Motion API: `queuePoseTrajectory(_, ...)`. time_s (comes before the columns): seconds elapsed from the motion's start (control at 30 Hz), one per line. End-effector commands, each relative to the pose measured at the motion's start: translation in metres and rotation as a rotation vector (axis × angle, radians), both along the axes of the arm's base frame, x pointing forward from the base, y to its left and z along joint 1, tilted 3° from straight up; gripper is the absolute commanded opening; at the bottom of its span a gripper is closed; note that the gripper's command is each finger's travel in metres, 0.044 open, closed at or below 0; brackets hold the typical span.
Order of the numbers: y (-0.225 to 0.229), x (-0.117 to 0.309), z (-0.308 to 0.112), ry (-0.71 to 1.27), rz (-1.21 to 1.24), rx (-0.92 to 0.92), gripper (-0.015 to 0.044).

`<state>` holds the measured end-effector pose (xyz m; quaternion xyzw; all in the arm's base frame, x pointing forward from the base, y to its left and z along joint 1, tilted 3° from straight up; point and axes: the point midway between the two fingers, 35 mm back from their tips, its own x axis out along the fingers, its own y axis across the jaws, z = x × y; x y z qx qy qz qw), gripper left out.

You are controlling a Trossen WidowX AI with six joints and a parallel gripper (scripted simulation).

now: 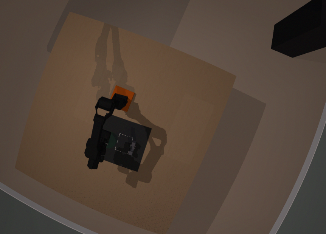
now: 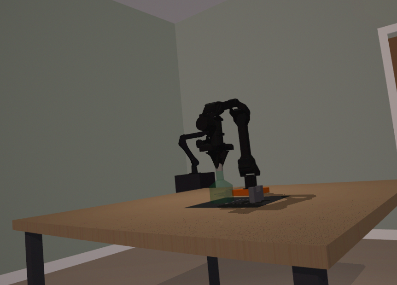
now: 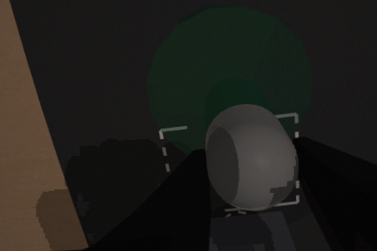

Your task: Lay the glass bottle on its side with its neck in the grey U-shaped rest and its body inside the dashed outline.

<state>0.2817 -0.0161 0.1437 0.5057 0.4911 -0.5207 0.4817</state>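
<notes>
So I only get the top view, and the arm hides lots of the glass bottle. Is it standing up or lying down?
Observer: Standing up: the exterior view shows the glass bottle upright on its base.
Operator: Is the claw holding it?
Observer: Yes, the claw is closed on its pale top.
Operator: Which way does the gap in the grey U-shaped rest face?
Observer: Upward, in the exterior view.

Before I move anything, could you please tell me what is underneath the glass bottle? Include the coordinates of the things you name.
The black mat point(image 1: 145, 136) point(image 2: 198, 204) point(image 3: 110, 36) shows around and through the upright bottle point(image 1: 111, 141) point(image 2: 221, 192) point(image 3: 229, 45); the exact patch beneath its base is covered.
</notes>
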Motion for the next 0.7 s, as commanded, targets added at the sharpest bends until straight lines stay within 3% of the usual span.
queuePoseTrajectory(0.0,0.000,0.000,0.000,-0.001,-0.004,0.002,0.0125)
queuePoseTrajectory(0.67,0.013,0.001,0.004,0.001,-0.001,-0.010,0.0125)
